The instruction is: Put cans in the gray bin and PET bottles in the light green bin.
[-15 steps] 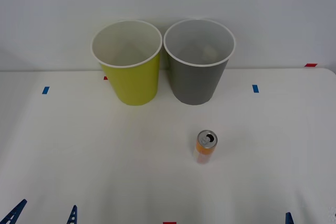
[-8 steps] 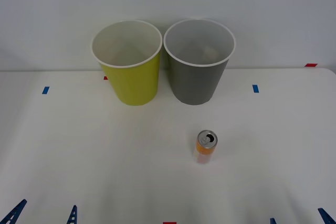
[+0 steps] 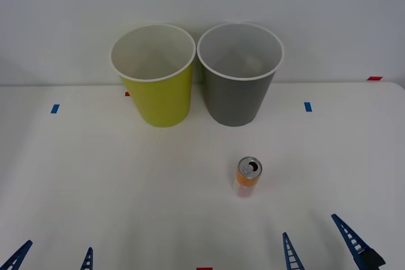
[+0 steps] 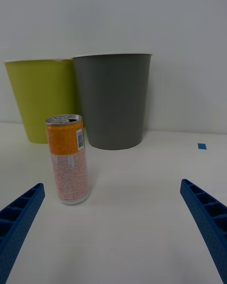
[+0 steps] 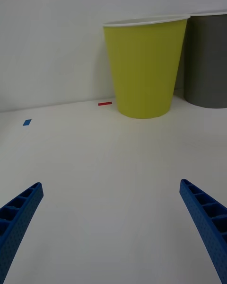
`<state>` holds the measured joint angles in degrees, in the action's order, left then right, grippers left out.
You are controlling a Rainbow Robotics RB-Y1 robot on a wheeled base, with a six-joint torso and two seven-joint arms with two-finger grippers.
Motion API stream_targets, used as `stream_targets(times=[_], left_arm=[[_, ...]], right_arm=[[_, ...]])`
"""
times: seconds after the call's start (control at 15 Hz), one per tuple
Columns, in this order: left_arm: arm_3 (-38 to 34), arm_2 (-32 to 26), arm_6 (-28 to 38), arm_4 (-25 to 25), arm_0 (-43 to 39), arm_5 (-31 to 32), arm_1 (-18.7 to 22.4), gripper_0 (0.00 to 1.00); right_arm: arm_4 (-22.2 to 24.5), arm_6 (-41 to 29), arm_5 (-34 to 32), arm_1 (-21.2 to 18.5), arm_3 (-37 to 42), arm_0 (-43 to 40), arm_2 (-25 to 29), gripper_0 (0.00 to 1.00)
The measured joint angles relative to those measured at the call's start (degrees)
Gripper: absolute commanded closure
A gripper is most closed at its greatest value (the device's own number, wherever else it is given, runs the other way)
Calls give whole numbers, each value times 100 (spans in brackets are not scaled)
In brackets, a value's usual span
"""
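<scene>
The orange can (image 3: 247, 177) stood upright on the white table (image 3: 126, 181), in front of the gray bin (image 3: 239, 74) and a little to its right, well apart from it. Its silver top was already open (the lower part was pale with small print). The light green bin (image 3: 154, 75) stood just beside the gray bin, on its left, and both were by the wall.

The right gripper (image 3: 321, 243) was low over the table, nearer the robot than the can and to the can's right. Its blue fingers (image 4: 206, 217) were spread wide and held nothing. The left gripper (image 3: 53, 256) waited far to the can's left, also spread wide and holding nothing.
</scene>
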<state>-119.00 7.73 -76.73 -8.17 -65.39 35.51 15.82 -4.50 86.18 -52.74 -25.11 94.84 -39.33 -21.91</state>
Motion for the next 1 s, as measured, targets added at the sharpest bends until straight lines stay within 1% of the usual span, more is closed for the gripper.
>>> stream_targets(times=[0.4, 0.8, 1.0], left_arm=[[0, 0, 0, 0, 0, 0, 0, 0], [0, 0, 0, 0, 0, 0, 0, 0], [0, 0, 0, 0, 0, 0, 0, 0]], right_arm=[[74, 109, 763, 134, 0, 738, -294, 0], [225, 282, 1545, 595, 0, 1270, -436, 0], [263, 351, 1873, 734, 0, 1542, -484, 0]])
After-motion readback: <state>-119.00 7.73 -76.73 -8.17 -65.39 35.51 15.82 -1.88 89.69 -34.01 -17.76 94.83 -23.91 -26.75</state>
